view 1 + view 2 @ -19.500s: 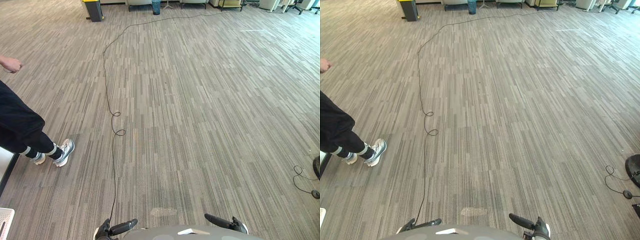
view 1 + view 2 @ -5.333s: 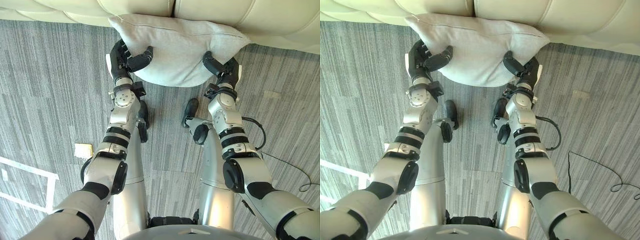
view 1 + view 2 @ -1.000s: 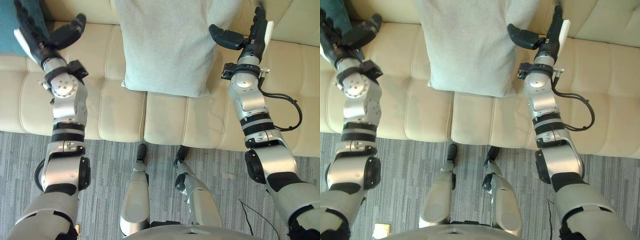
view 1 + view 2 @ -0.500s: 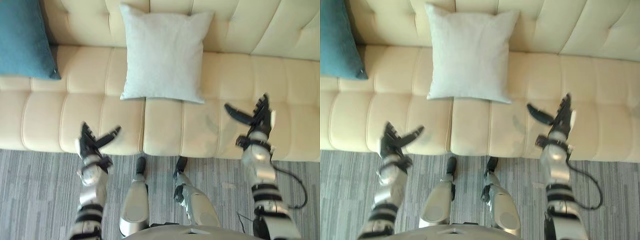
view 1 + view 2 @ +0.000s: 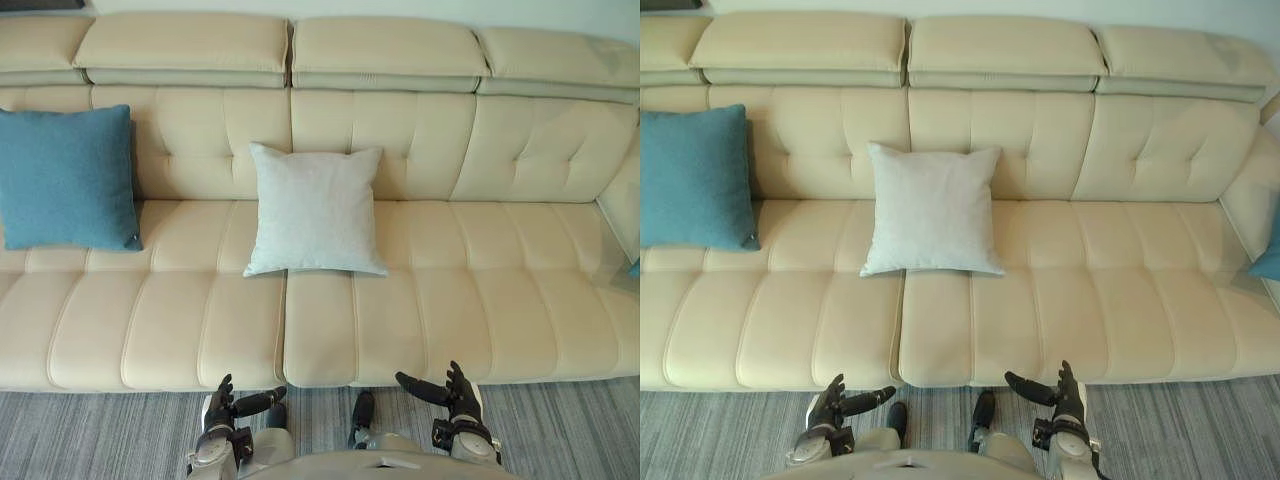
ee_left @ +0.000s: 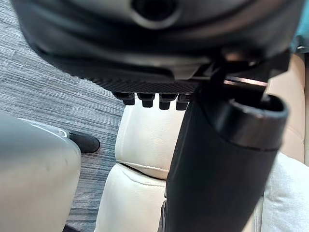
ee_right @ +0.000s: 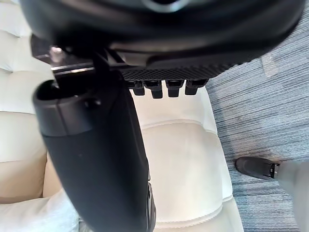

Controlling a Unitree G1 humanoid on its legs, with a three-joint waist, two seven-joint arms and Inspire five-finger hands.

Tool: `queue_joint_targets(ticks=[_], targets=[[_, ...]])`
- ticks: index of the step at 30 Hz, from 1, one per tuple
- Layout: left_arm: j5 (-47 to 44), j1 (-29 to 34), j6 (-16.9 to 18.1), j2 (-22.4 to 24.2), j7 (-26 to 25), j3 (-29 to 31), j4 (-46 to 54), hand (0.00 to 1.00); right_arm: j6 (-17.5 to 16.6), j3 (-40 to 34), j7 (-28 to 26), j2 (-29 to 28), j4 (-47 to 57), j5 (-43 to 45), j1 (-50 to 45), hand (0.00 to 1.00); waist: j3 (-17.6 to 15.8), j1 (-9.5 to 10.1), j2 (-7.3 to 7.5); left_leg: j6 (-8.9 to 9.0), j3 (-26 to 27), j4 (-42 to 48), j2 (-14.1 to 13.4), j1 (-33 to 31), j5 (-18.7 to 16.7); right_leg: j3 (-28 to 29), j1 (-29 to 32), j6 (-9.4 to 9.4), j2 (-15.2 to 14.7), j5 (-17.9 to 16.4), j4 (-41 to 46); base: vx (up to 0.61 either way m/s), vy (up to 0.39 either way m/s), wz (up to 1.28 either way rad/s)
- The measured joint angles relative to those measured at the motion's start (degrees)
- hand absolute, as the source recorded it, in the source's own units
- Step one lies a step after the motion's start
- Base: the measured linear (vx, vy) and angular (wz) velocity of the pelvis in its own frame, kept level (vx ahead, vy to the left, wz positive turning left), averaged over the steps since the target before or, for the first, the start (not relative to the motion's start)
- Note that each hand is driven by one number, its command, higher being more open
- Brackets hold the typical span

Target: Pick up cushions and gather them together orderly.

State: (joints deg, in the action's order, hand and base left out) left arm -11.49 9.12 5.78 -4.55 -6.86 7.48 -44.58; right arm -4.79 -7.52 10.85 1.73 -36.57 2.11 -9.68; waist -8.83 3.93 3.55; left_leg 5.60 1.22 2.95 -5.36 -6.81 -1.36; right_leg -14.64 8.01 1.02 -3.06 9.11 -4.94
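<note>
From the head, both eye views look down on a long cream sofa (image 5: 480, 290) that spans the frame, with striped grey carpet (image 5: 90, 435) along the bottom edge. A pale grey cushion (image 5: 316, 210) stands just left of centre, its lower edge on the seat and its upper edge leaning on the backrest. It is square, plain and smooth, with a slightly pointed corner at the lower right. A blue cushion (image 5: 66, 178) leans the same way at the left of the frame, well apart from the grey one, square and of a coarser-looking weave. The right eye view takes in more of the sofa's far right end, where a corner of another blue cushion (image 5: 1268, 245) pokes in at the right edge. At the bottom of the frame the left hand (image 5: 222, 410) sits left of centre and the right hand (image 5: 458, 398) right of centre, both low in front of the seat edge, over the carpet and clear of every cushion. Each has its fingers straight and its thumb spread inward, holding nothing. The left wrist view adds the close look: the fingers (image 6: 145, 100) lie in a straight, even row with the thumb standing out large beside them, and the cream seat and carpet lie past them. The right wrist view gives the same for its own fingers (image 7: 156, 90), straight in a row, with the seat and a strip of carpet beyond.
</note>
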Motion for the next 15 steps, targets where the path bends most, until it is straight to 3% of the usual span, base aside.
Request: queue_joint_targets(ticks=[4,12,14,15], targets=[[3.8,0.1,-0.3,0.0,0.0,0.2,-4.5,1.0,0.0,-0.4,-0.3,-0.1,-6.3,0.0,0.0,1.0,2.6,-0.43,-0.25,-0.2,0.4,-1.4,0.4,2.1,-0.1,0.4,-1.3,0.35,-0.4,-0.5,-0.1,0.04,0.057,-0.04],[7.4,-0.8,-0.3,-0.2,-0.6,0.7,-7.2,1.0,0.6,-1.9,-0.3,-0.1,-12.1,0.1,1.4,1.0,3.4,-0.74,-0.33,-1.29,3.8,-0.9,0.9,6.7,-1.6,3.7,-4.2,1.41,-1.0,-0.6,0.4,0.03,0.073,-0.22],[7.7,-1.0,-0.3,-0.2,-0.7,0.7,-7.3,1.0,0.8,-2.6,0.0,0.0,-13.1,0.1,2.3,1.0,3.1,-0.94,-0.5,-1.97,5.1,2.6,0.8,5.5,-3.1,4.2,-2.6,2.53,-1.2,-0.3,3.5,-0.04,0.083,-0.36],[7.8,-1.3,-0.3,0.0,-0.7,0.7,-7.3,1.0,0.9,-2.5,0.1,0.3,-13.3,0.1,3.0,1.0,2.9,-0.8,-1.46,-3.09,6.4,4.7,-0.9,3.8,-3.5,4.3,-1.5,5.77,-0.7,1.5,3.9,-0.11,0.053,-0.42]])
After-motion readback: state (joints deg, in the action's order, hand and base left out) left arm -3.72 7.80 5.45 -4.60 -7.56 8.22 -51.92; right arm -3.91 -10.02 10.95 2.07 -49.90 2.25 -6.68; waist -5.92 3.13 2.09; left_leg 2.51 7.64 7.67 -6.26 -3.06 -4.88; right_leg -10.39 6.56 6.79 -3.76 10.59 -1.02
